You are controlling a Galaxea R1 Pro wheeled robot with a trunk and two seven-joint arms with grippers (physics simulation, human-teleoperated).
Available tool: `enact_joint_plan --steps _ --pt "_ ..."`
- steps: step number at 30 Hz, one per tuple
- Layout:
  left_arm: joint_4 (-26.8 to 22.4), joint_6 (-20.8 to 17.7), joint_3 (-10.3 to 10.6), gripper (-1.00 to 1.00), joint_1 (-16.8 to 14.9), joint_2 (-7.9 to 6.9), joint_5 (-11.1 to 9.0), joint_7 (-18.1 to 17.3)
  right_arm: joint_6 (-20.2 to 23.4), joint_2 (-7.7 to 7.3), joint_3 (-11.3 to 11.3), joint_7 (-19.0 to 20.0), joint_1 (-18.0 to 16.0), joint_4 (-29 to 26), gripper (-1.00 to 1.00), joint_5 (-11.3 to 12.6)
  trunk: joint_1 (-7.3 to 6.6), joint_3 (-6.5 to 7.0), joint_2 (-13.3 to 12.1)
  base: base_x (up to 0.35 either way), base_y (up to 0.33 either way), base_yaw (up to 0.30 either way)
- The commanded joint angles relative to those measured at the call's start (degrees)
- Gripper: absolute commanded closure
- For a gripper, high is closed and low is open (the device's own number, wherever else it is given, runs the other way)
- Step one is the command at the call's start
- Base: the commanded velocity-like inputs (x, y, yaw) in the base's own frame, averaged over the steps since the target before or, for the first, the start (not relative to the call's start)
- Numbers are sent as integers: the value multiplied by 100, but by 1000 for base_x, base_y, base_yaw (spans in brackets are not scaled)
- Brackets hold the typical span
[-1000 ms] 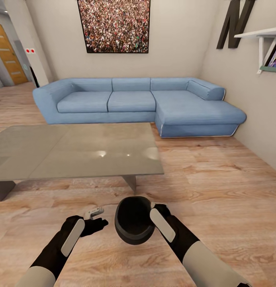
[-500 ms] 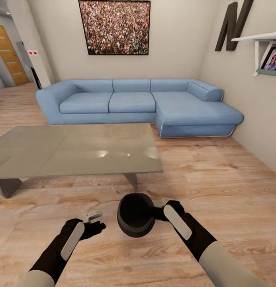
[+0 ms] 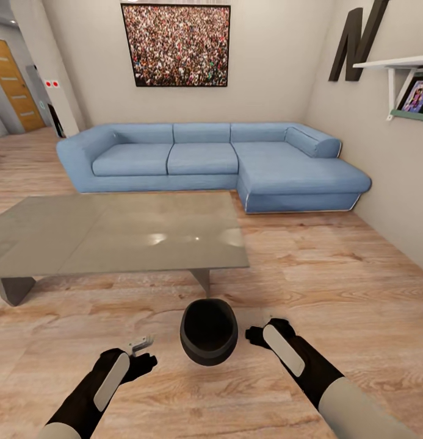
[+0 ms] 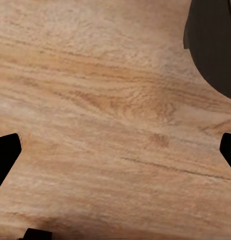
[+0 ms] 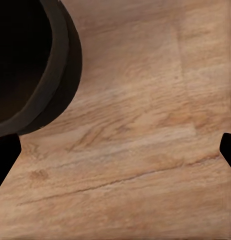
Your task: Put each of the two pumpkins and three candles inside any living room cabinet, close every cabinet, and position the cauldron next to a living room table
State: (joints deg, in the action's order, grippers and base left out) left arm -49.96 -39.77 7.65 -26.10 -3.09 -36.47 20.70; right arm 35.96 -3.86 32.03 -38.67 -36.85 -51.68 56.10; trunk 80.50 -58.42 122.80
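Both fingers [image 5: 5,155] apart beside cauldron [image 3: 208,331]

Bright even light, soft glare on table [image 3: 174,235], faint shadows, slightly soft render

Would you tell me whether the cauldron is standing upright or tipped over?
Upright: the cauldron rests on the wooden floor with its wide mouth facing up, interior dark.

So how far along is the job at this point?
The cauldron sits on the wooden floor just in front of the coffee table, so that step looks done. Nothing is in hand: the right gripper is open beside the pot, apart from it, and the left gripper is open over bare floor. Pumpkins, candles and cabinets can't be judged from here.
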Motion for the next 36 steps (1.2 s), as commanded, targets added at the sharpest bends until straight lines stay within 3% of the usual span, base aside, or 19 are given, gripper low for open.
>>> enact_joint_plan --steps 1,6,10,15,22,36 --pt "16 3 28 -100 0 -1 -57 56 -112 -8 29 -45 7 120 -100 48 -23 14 -39 0 0 0" --pt "175 47 33 -100 7 31 -50 52 -507 8 60 -20 22 617 -100 32 -133 103 -240 0 0 0" --pt "396 407 56 -100 8 51 -45 49 -1022 13 74 170 25 872 -100 19 -221 175 -400 0 0 0" --pt "531 517 75 -100 9 67 -48 35 -1575 31 75 209 27 1279 -100 -29 -331 265 -601 0 0 0" --pt "730 635 78 -100 9 174 -28 15 -1740 34 76 225 28 1426 -100 -170 -485 391 -881 0 0 0" --pt "964 872 87 -100 9 178 -26 13 -1966 35 84 232 28 1709 -100 -212 -792 642 -1443 0 0 0"
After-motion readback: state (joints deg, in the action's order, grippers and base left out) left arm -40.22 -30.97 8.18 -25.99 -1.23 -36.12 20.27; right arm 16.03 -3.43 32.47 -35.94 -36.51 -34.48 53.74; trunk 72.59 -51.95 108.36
